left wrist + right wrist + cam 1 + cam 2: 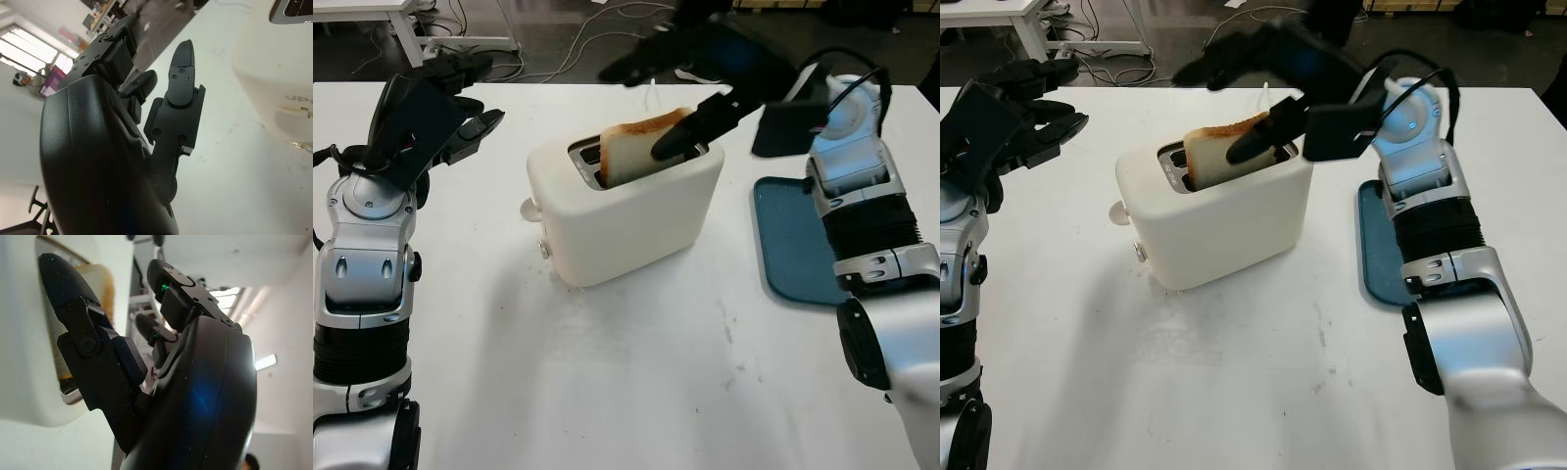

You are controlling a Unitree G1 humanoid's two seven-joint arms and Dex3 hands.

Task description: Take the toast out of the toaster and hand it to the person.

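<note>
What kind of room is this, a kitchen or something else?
Probably a robotics lab, not a kitchen: the toaster stands on a plain white table, loose cables trail over the floor behind, and another white table stands there.

The lower part of the toast (636, 147) is hidden inside the slot of the toaster (626, 211), and one finger of the right hand (690, 83) covers its right corner. If this finger touches the toast or is only before it, I cannot tell. The blue tray (783, 245) is partly hidden behind the right arm. In the left wrist view the toaster is cut off by the edge.
</note>
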